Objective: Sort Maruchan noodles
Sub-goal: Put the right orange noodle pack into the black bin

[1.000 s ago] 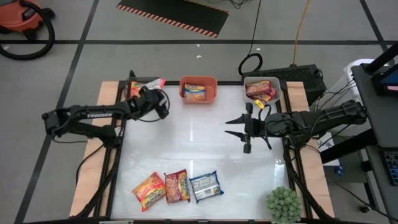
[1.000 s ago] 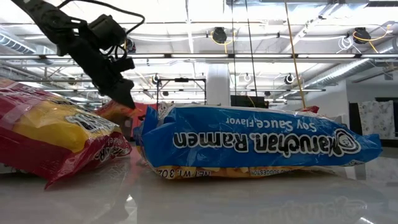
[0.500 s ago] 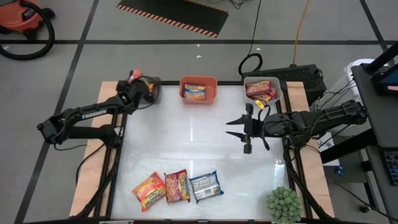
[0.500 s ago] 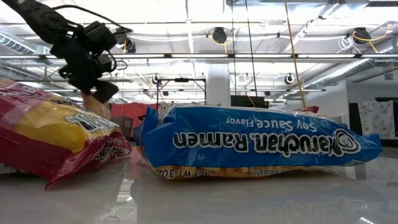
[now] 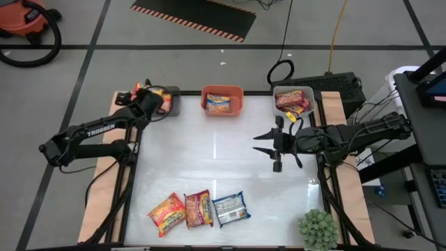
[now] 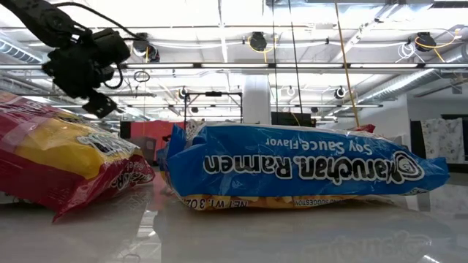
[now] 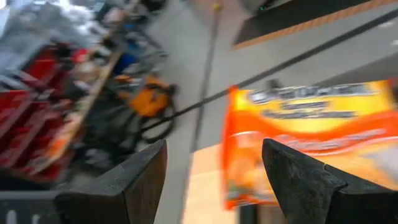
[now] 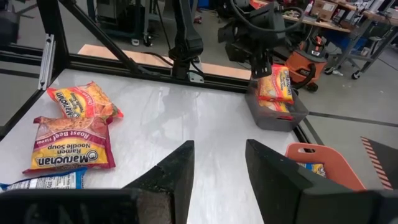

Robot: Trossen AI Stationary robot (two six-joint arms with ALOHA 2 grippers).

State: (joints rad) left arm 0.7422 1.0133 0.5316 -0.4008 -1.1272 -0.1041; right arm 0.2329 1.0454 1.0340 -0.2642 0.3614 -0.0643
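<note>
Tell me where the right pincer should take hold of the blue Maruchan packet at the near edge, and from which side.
Probably best from straight above, pinching across the short width at the middle of the blue Soy Sauce packet. It lies flat, slightly angled, its left edge close against the red Roast Beef packet, so its right side is freer. The low view shows its puffed middle, which offers something to pinch. The right pincer hangs open over mid-table.

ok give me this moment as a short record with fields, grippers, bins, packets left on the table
left gripper: over the dark grey plastic bin at the table's far left corner, part open, close to an orange-yellow plastic noodle packet
right gripper: open, over mid table, holding nothing
orange plastic bin: one orange packet inside
white plastic bin: red packets inside
loose on table: orange-yellow packet, red packet, blue packet, in a row at the near edge
</note>
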